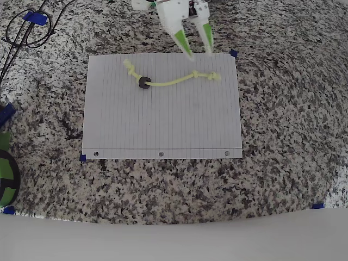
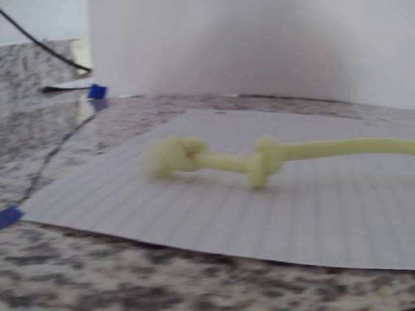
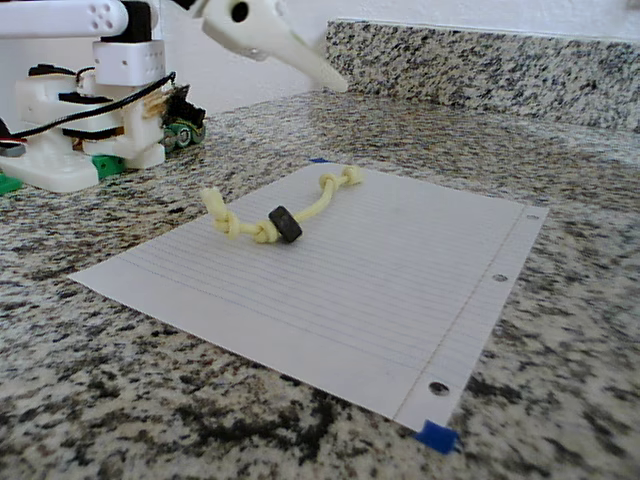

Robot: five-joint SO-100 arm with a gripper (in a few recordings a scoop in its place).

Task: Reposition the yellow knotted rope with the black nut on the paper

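gripper (image 1: pixel 197 48): fingers spread, empty, above paper's (image 1: pixel 163 125) far edge, base cropped | yellow knotted rope (image 1: pixel 174 81): blurred in wrist view | black nut (image 1: pixel 144 82): near rope's left end

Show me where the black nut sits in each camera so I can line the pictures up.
Overhead view: the black nut is on the yellow knotted rope, upper left part of the paper.
Wrist view: I cannot make out the nut; the rope's knotted end lies mid-frame.
Fixed view: the nut sits left of centre, beside a knot.
Shared landmark: the rope's knotted end away from the nut.
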